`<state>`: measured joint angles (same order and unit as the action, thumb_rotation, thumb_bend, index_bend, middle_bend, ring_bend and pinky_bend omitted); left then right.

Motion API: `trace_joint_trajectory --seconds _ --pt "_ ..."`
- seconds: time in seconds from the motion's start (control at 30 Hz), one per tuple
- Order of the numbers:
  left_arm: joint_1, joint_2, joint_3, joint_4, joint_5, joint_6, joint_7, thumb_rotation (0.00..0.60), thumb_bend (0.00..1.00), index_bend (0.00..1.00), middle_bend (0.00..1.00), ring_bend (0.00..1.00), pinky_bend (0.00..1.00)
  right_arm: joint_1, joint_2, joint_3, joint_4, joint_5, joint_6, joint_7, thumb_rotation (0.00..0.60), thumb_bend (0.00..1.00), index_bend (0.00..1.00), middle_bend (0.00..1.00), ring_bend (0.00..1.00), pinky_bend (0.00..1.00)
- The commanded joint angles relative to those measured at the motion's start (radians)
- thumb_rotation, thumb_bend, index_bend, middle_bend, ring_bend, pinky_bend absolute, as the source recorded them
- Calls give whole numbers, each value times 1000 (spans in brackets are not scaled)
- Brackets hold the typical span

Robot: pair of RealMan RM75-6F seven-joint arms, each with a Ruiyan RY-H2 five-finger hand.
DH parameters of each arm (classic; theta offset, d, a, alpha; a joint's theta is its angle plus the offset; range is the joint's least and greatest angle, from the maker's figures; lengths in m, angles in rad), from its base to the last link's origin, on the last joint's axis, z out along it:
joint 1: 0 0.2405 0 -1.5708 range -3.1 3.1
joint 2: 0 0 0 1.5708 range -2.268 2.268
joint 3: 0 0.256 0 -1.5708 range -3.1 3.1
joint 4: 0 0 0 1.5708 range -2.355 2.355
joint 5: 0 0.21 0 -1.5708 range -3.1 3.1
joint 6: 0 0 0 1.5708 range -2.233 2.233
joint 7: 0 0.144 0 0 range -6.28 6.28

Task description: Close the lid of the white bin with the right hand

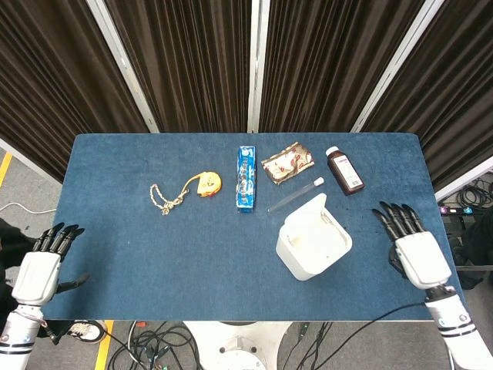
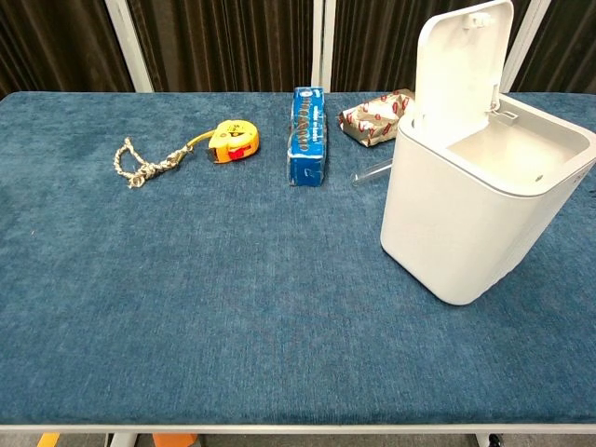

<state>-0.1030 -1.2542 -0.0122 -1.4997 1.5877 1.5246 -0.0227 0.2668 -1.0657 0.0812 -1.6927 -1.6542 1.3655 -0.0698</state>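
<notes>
Head view is showing the white bin [image 1: 313,247] sitting at about four o'clock on the blue worktop [image 1: 154,254], its lid [image 1: 310,209] standing raised at the bin's eleven o'clock side. At the bin's three o'clock, the right hand [image 1: 414,247] is hovering over the worktop edge, fingers spread, grasping nothing, apart from the bin. At eight o'clock, off the worktop, the left hand [image 1: 40,266] is hanging released, fingers apart.
</notes>
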Motion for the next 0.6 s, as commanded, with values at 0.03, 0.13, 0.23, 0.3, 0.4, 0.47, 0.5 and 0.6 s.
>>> trace_joint_trajectory --seconds 0.03,0.13,0.23,0.3,0.4,0.47,0.5,0.6 --pt "-1 0 0 -2 2 1 3 600 0 178 142 60 138 84 53 60 -115 -15 -72 -106 600 1000 0 0 0 0" --pt "0 1 -2 -3 -1 4 4 600 0 178 142 60 138 152 75 101 -191 10 -151 -170 600 1000 0 0 0 0" --pt "-1 0 -1 -1 -5 -2 4 600 0 178 142 60 138 222 72 134 -234 68 -245 -193 600 1000 0 0 0 0" --pt "-2 -1 0 0 -5 -5 2 600 0 178 141 60 138 266 59 151 -248 121 -310 -204 600 1000 0 0 0 0" --pt "-3 0 1 0 -5 -9 2 600 0 178 142 61 139 315 36 163 -257 180 -374 -230 600 1000 0 0 0 0" --pt "-3 1 1 -1 -8 -11 1 600 0 178 142 60 140 341 19 168 -256 206 -398 -245 600 999 0 0 0 0" --pt "-3 2 1 -1 -8 -11 0 600 0 178 142 60 140 350 13 169 -255 216 -407 -249 600 999 0 0 0 0" --pt "-2 2 1 1 -6 -8 -2 600 0 178 142 60 140 370 4 165 -259 241 -426 -271 600 1000 0 5 0 0"
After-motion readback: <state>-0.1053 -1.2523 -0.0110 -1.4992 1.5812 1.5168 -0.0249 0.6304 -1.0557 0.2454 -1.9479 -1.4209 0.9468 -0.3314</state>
